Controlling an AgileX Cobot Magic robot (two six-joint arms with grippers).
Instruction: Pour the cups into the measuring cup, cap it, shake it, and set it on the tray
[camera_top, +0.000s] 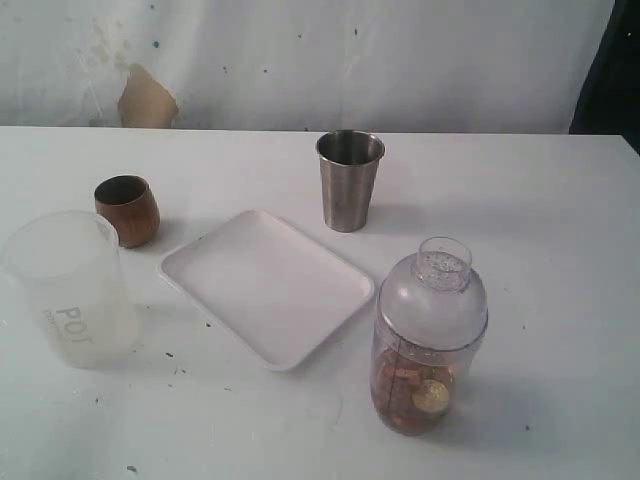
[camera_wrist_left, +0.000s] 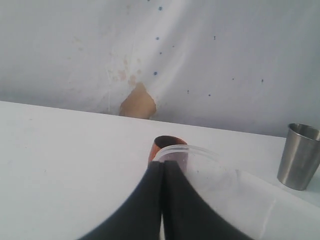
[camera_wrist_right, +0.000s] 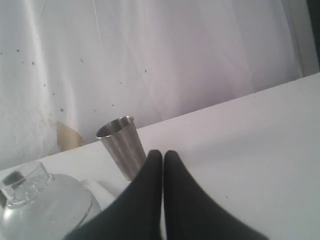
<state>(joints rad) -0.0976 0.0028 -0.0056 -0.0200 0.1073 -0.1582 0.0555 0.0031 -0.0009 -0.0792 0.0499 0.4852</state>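
Observation:
The dark-brown wooden cup (camera_top: 127, 209) stands at the left and the steel tumbler (camera_top: 349, 179) at the back centre, both upright. Between them and the front lies the white tray (camera_top: 265, 285), with nothing on it. The clear measuring cup (camera_top: 413, 385) stands on the table at the front right, off the tray, with brown contents low inside and a frosted domed cap (camera_top: 432, 300) on top. Neither gripper shows in the exterior view. My left gripper (camera_wrist_left: 163, 163) is shut and holds nothing, the wooden cup (camera_wrist_left: 163, 145) beyond it. My right gripper (camera_wrist_right: 163, 152) is shut and holds nothing, next to the tumbler (camera_wrist_right: 121, 146) and the cap (camera_wrist_right: 45, 205).
A frosted translucent container marked "POT" (camera_top: 72, 288) stands at the front left, close to the wooden cup; its rim (camera_wrist_left: 195, 152) sits just past my left fingertips. A white wall with a tan patch (camera_top: 146, 99) runs behind the table.

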